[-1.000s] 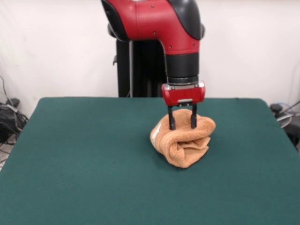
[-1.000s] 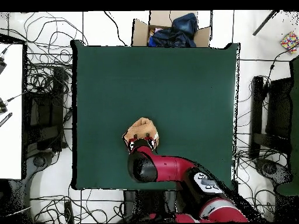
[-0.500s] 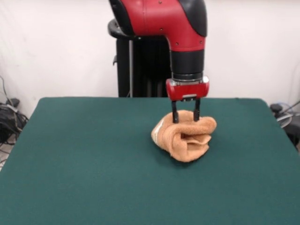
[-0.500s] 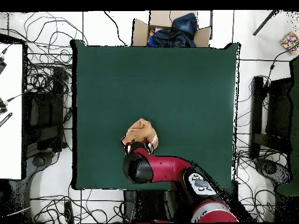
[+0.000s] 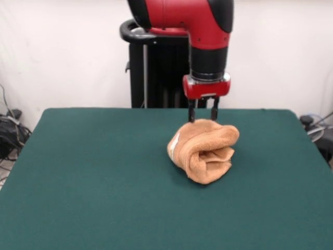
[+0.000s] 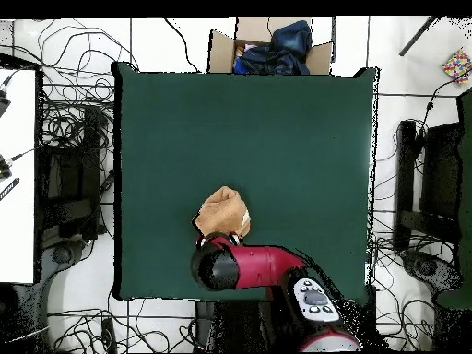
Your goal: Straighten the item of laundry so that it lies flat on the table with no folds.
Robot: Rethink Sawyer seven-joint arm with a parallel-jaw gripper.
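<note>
Claw (image 5: 203, 117) risen, open, towel (image 5: 204, 150) bunched

Red and black arm (image 5: 200, 21) bent at the elbow, forearm dropping straight down from above. Wrist vertical, ending in a red block. Pincer (image 5: 203, 115) pointing down, its two black fingers (image 5: 191, 110) parallel, with a gap between them, gripping nothing.

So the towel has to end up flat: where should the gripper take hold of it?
Probably the loose flap edge at the open end of the towel, from above: the cloth is bundled into a roll, so lifting that outer layer should unwind it. The gripper is open above it.
</note>
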